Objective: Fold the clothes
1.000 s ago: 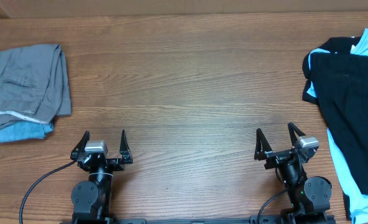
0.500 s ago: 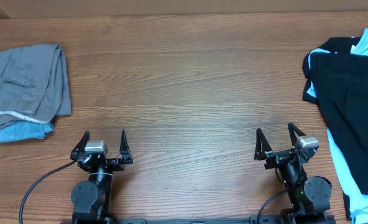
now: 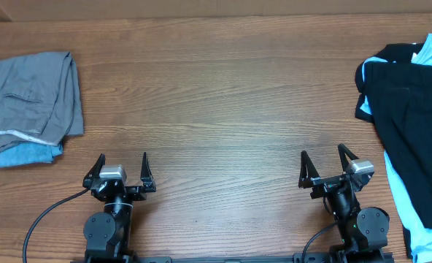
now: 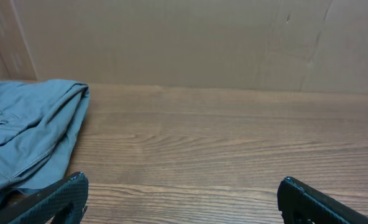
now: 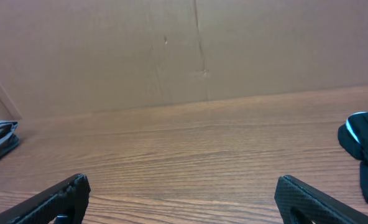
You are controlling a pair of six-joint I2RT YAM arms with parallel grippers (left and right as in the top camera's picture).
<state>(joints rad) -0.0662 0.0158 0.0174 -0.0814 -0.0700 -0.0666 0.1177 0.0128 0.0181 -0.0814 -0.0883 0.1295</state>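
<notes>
A folded grey garment (image 3: 28,96) lies at the table's far left on top of a blue one (image 3: 25,155); its edge also shows in the left wrist view (image 4: 28,134). At the right edge a black garment (image 3: 409,109) is heaped over a light blue one (image 3: 420,232), and their corner shows in the right wrist view (image 5: 365,149). My left gripper (image 3: 121,162) hovers near the front edge, open and empty, well right of the grey stack. My right gripper (image 3: 324,159) is open and empty too, just left of the black heap.
A cardboard wall (image 4: 190,40) stands along the table's far edge. Bare wooden table (image 3: 216,95) stretches between the two piles. A black cable (image 3: 44,215) runs from the left gripper toward the front edge.
</notes>
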